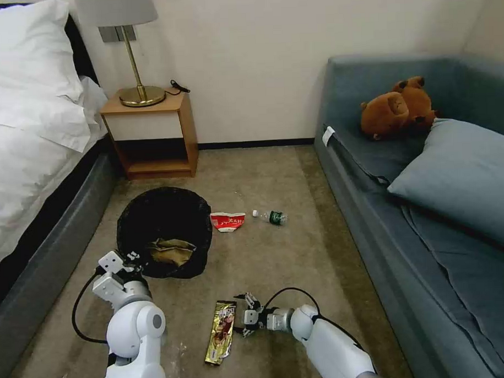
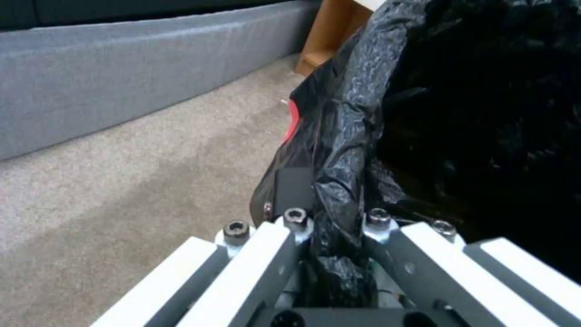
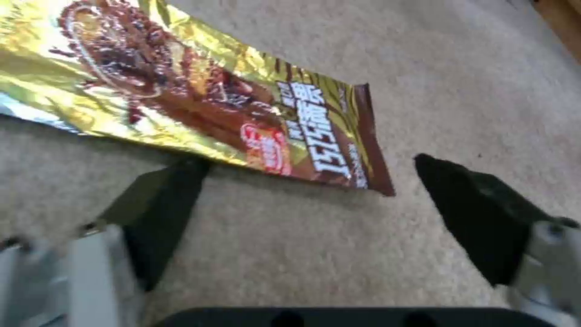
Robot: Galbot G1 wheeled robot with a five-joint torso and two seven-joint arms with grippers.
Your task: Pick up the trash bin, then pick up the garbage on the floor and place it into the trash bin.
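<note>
The trash bin (image 1: 163, 217), lined with a crinkled black bag (image 2: 460, 113), is tilted toward me over the carpet. A crumpled tan paper bag (image 1: 171, 251) lies inside it. My left gripper (image 1: 134, 258) is shut on the bin's near rim, and the bag is pinched between its fingers (image 2: 290, 190). The brown-gold snack wrapper (image 1: 221, 330) lies flat on the floor. My right gripper (image 1: 241, 316) is open just beside the wrapper's upper end (image 3: 206, 100), with its fingers (image 3: 163, 213) spread low over the carpet. A crushed red-and-white cup (image 1: 227, 221) and a small bottle (image 1: 270, 216) lie right of the bin.
A bed (image 1: 25, 164) with a grey base runs along the left. A wooden nightstand (image 1: 151, 134) with a lamp (image 1: 131, 50) stands at the back. A blue sofa (image 1: 429, 205) with a pillow and plush toys borders the right. Carpet (image 1: 265, 265) lies between them.
</note>
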